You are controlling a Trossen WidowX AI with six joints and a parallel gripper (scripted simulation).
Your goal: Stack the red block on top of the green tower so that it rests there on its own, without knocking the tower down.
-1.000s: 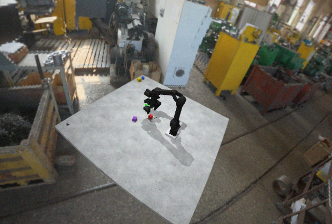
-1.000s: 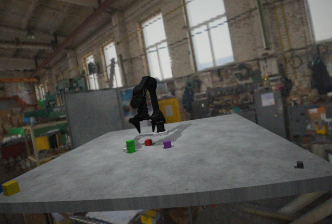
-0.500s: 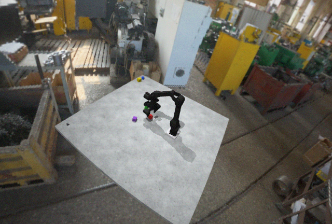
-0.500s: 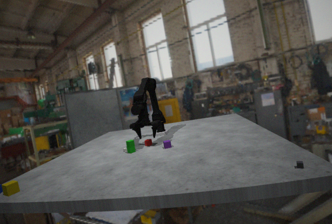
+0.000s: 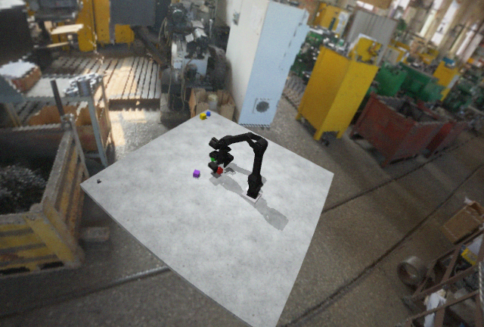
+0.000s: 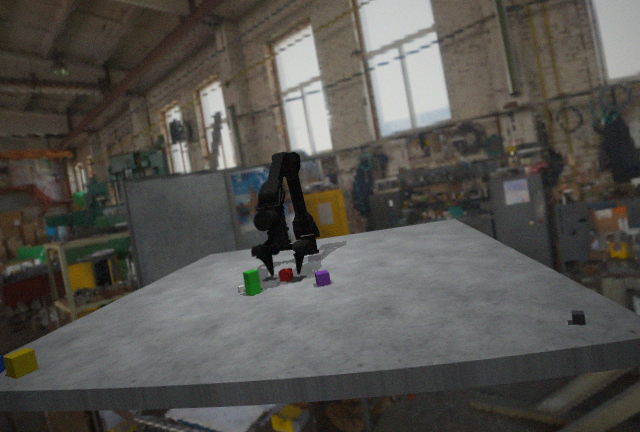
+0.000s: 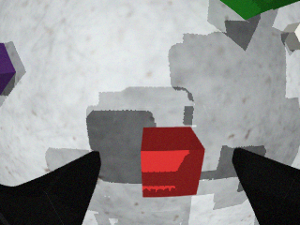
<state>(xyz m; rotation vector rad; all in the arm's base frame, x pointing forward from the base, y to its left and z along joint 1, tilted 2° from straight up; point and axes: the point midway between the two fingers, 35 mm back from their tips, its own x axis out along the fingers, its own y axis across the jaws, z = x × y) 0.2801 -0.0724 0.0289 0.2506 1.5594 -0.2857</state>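
The red block (image 5: 220,169) (image 6: 285,274) (image 7: 166,161) lies on the table top. The green tower (image 6: 252,282) stands upright to the left of the red block in the exterior view; in the top view it is mostly hidden behind the gripper, and its corner shows at the top right of the wrist view (image 7: 253,6). My gripper (image 6: 285,274) (image 7: 169,157) is open and empty, pointing down over the red block. In the wrist view the block lies between the two fingertips, with a gap on each side; in the exterior view one finger is between the block and the tower.
A purple block (image 5: 197,173) (image 6: 322,278) (image 7: 6,70) lies on the other side of the red block from the tower. A small white piece (image 6: 240,289) (image 7: 295,37) lies beside the tower. Yellow (image 5: 203,116) (image 6: 21,363), blue (image 5: 208,113) and black (image 5: 98,181) (image 6: 577,317) blocks lie far off near table edges.
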